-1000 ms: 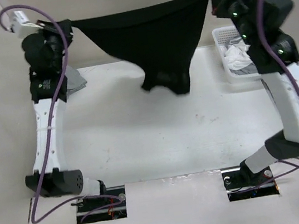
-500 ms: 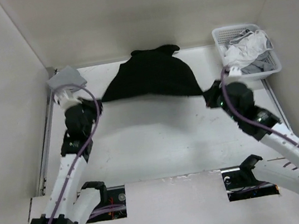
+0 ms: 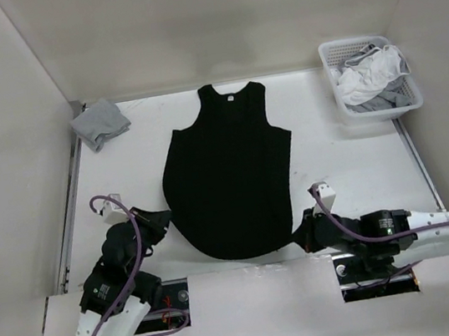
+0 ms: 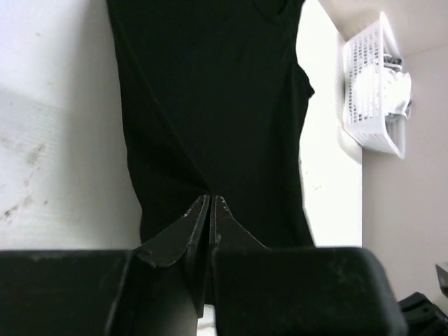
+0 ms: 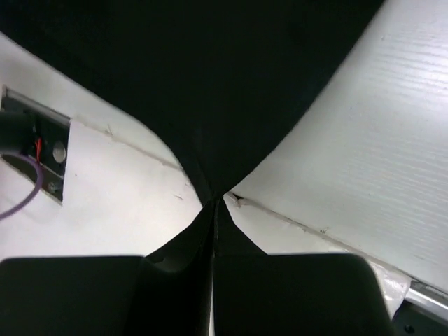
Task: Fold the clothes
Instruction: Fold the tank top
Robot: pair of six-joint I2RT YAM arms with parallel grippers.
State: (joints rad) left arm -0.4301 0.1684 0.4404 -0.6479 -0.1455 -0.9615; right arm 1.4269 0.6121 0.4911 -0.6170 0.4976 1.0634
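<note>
Left gripper pinched shut on the hem's left corner. The large black sleeveless fabric garment, strung in mid-air a second ago, now lies partly on the white table, hem still held up, neckline far. Right gripper is clamped on the hem's right corner. Folding can likely begin once the hem is down.

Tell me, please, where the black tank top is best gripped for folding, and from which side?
Grip the black tank top at its two hem corners, coming low from the near side. It is stretched out, neck at the far end, so only edges can be pinched, and the hem is the closest edge. The left fingers and right fingers are shut there.
</note>
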